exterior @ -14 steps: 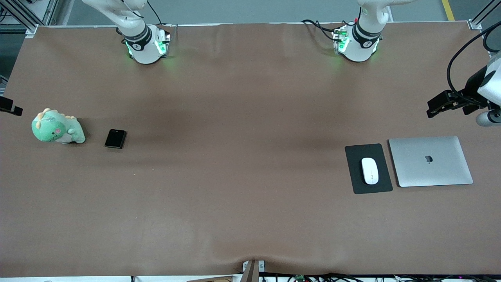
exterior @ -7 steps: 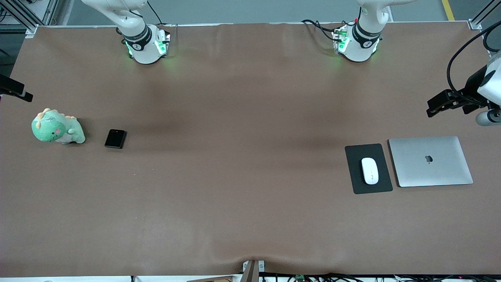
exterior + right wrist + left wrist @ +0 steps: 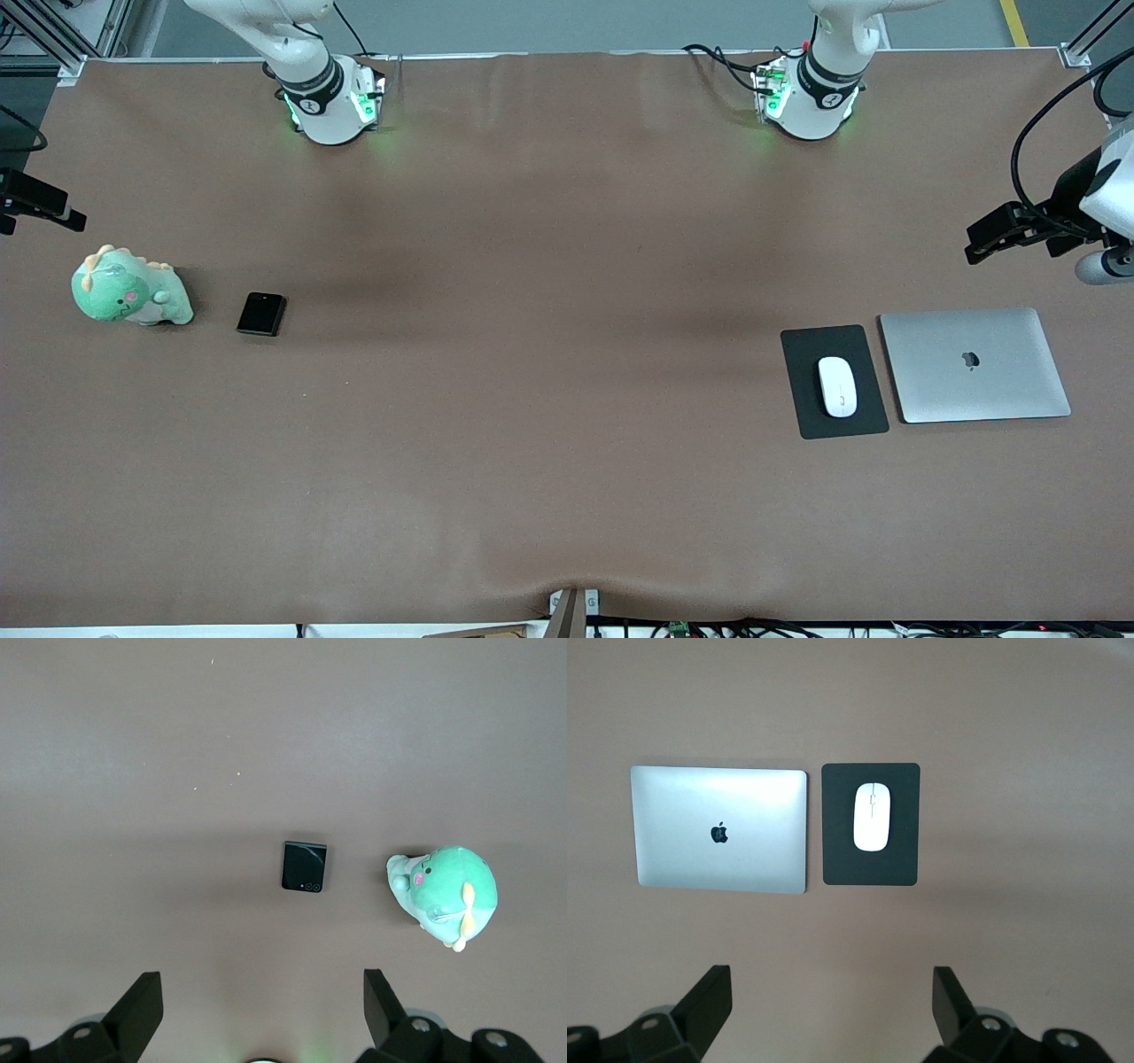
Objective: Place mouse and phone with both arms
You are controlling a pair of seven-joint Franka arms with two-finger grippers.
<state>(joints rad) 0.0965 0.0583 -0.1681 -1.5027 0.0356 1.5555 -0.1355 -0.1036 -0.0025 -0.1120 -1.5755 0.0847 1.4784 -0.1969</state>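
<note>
1. Listing hazards for the mouse [image 3: 871,816]: its smooth, glossy, rounded shell could squirt out of a two-finger pinch if the left gripper [image 3: 833,1005] closes off-centre or across its long axis. A low descent could also catch the mouse pad [image 3: 871,824] and drag it against the closed laptop [image 3: 720,829] lying just beside it.
2. Hazards for the phone [image 3: 304,865]: it lies flat and thin on the tabletop [image 3: 549,354], so the fingers may ride over its glossy edges or push it sliding instead of gripping. The green plush dinosaur [image 3: 446,892] sits near it and could be nudged by a wide approach.
3. Left gripper: fingers spread wide, empty, up in the air at the left arm's end of the tabletop. The mouse lies well below it and ahead of its fingertips, on the pad, well apart from the gripper.
4. Right gripper [image 3: 257,1005]: fingers spread wide, empty, up in the air at the right arm's end. The phone lies well below it, ahead of and roughly between its fingertips, untouched.
</note>
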